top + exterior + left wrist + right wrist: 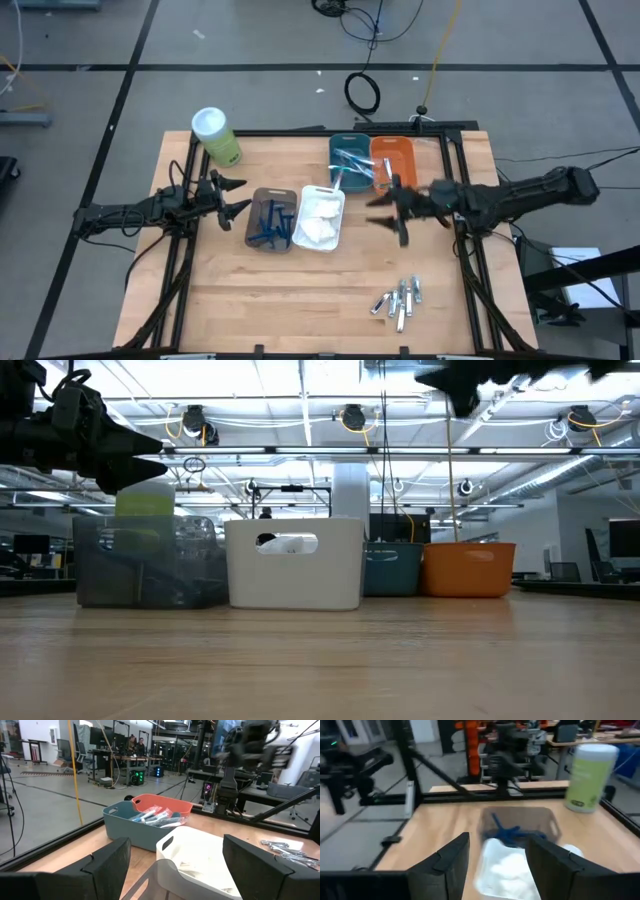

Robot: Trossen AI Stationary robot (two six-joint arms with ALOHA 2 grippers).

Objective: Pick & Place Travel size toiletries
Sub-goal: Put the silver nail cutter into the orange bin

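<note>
Hovering spread-fingered, the right gripper [385,211] hangs empty beside the orange plastic bin [393,160]; small silvery nail clippers lie loose; left gripper [232,195] also spread.

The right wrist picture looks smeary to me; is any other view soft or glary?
Right wrist view: blurred throughout, even the green canister with white lid. Left wrist view: far arm smeared, teal rectangular bin fairly crisp. Low view: bright ceiling lights, dark arm silhouettes. High view: evenly lit.

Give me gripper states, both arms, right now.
Left gripper: open, empty, beside the brown bin.
Right gripper: open, empty, near the white bin.
</note>
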